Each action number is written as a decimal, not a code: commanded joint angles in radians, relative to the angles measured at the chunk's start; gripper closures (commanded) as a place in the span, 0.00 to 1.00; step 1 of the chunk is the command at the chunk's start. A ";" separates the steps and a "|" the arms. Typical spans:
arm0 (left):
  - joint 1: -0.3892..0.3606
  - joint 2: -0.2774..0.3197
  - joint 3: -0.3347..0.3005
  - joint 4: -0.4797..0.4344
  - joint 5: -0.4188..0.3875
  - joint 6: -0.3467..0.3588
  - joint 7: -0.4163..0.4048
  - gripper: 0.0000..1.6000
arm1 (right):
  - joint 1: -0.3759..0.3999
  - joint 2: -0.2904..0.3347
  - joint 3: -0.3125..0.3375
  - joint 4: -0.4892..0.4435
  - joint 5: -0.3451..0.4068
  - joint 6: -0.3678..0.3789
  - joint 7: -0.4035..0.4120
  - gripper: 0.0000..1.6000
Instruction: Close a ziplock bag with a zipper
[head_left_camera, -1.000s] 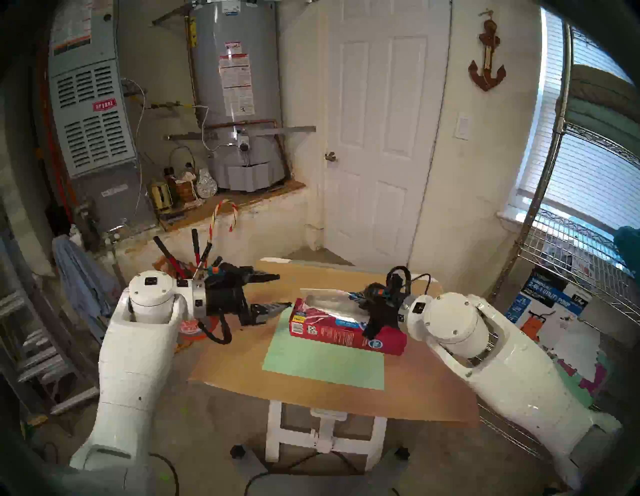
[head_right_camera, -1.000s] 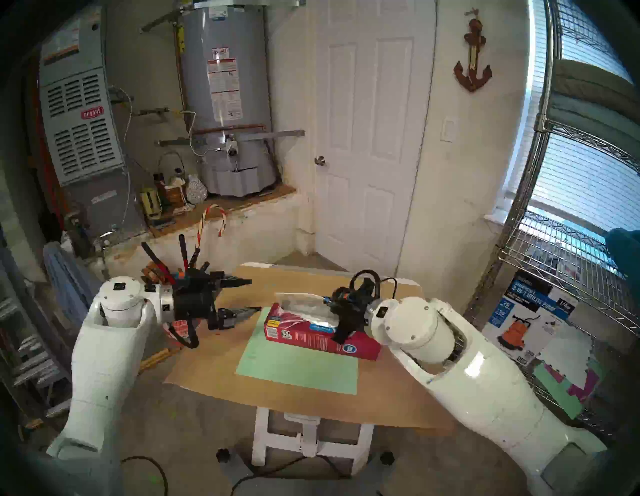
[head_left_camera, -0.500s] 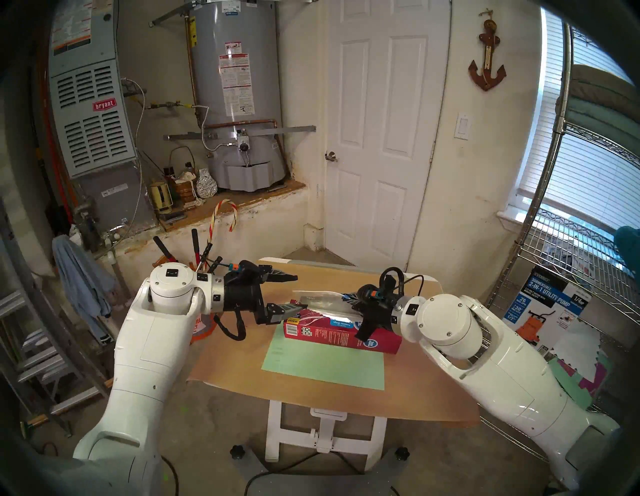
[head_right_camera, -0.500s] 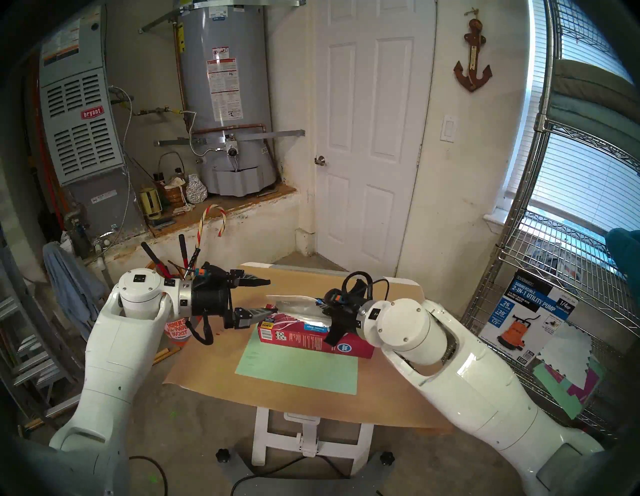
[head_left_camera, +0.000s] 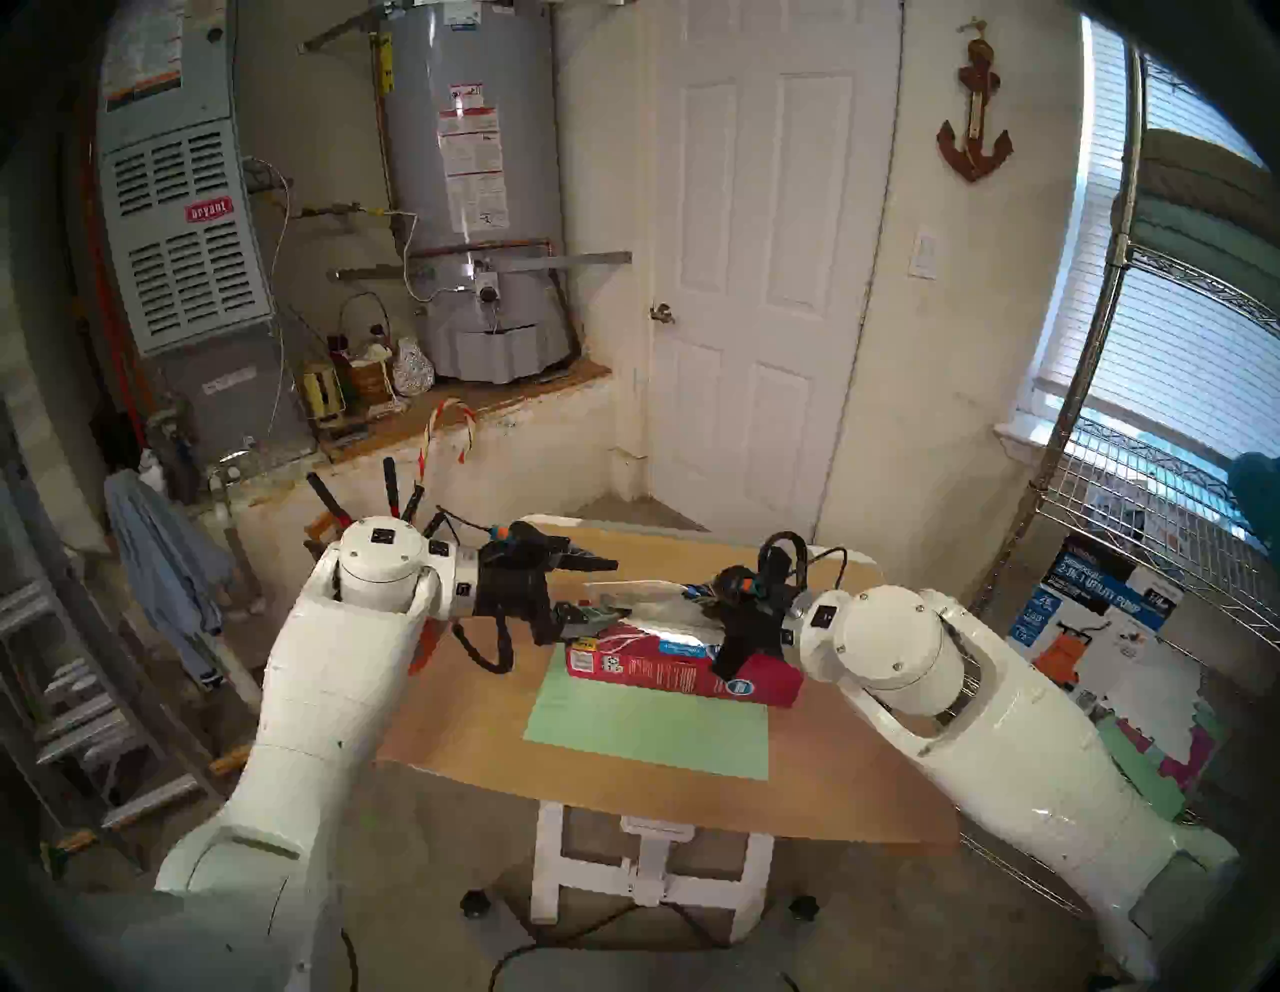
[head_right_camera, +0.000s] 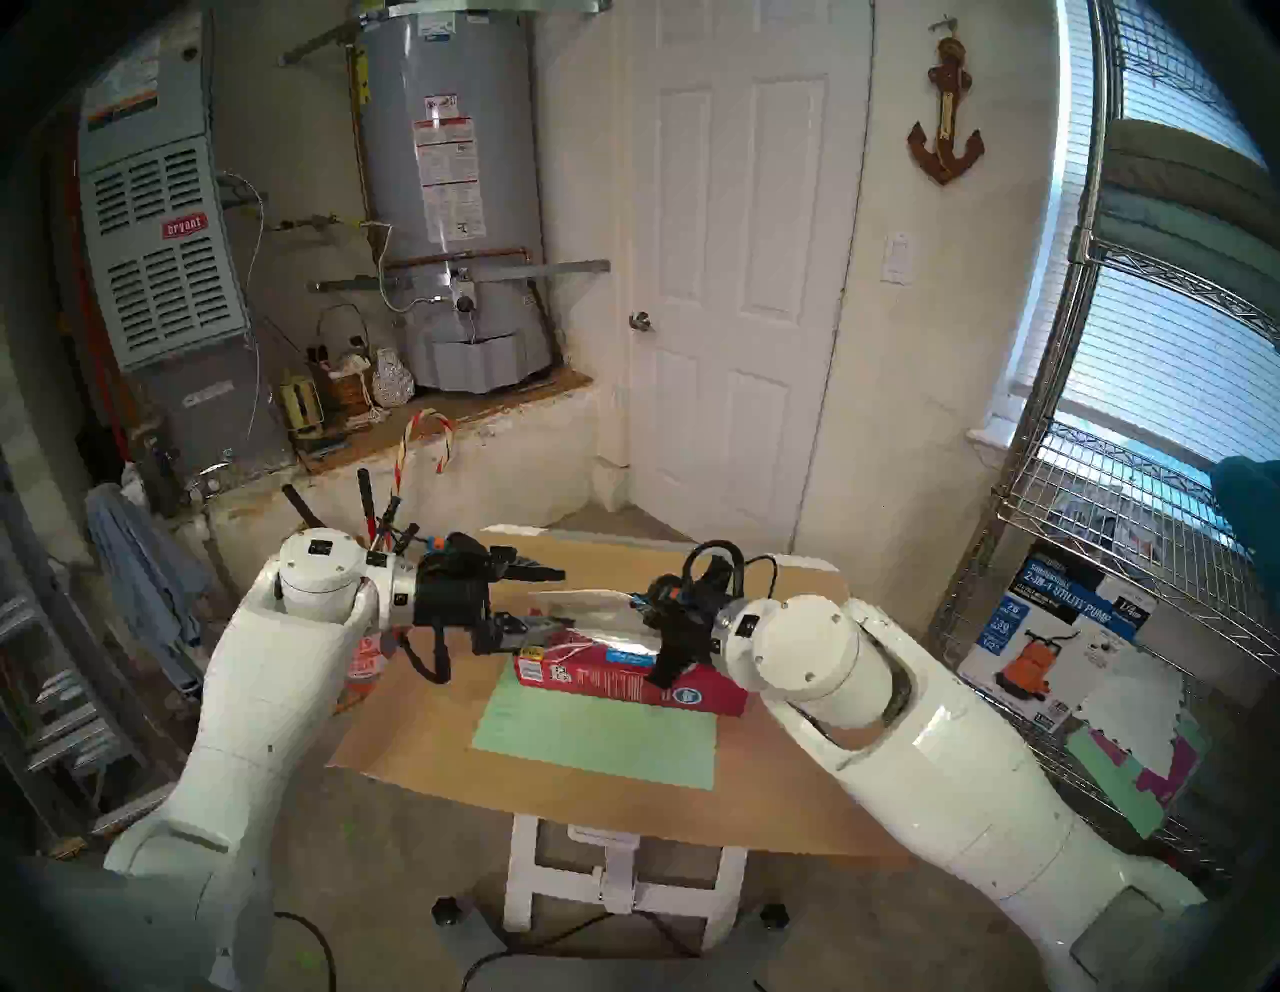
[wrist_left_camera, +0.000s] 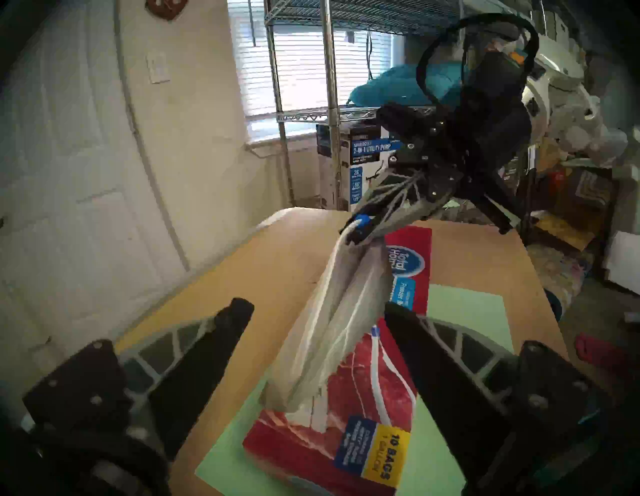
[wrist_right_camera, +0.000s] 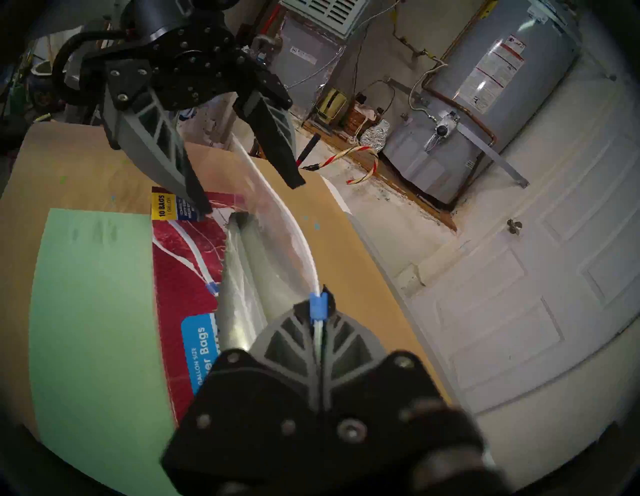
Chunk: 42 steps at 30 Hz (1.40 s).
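The clear ziplock bag (wrist_left_camera: 329, 329) rises out of the top of a red freezer-bag box (head_left_camera: 692, 675) on the table. Its white zip strip (wrist_right_camera: 277, 204) runs along the upper edge. My right gripper (wrist_right_camera: 317, 304) is shut on that strip at the bag's right end, directly behind the small blue zipper (wrist_right_camera: 318, 306), which also shows in the left wrist view (wrist_left_camera: 363, 220). My left gripper (wrist_left_camera: 315, 306) is open, one finger on each side of the bag's left end (head_left_camera: 623, 589). I cannot tell whether either finger touches the plastic.
The box lies partly on a green mat (head_left_camera: 644, 727) on the brown tabletop (head_left_camera: 831, 783). A bucket of long-handled tools (head_left_camera: 388, 499) stands off the table's left side. A wire shelf (head_left_camera: 1143, 485) and a pump carton (head_left_camera: 1094, 609) are to the right.
My left arm has swung right and forward, bringing its open fingers from beside the box to either side of the bag's left end. The right gripper and bag have stayed put.
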 joint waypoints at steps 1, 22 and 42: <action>-0.047 -0.010 -0.011 -0.006 -0.012 -0.015 0.004 0.31 | 0.010 -0.002 0.009 -0.028 0.004 -0.004 0.000 1.00; -0.027 -0.006 -0.030 -0.026 -0.020 -0.007 -0.032 1.00 | 0.011 -0.007 0.005 -0.019 -0.003 -0.011 -0.003 1.00; 0.007 0.014 -0.083 -0.067 -0.017 -0.002 -0.049 1.00 | 0.012 0.022 0.043 0.013 -0.007 -0.028 0.007 1.00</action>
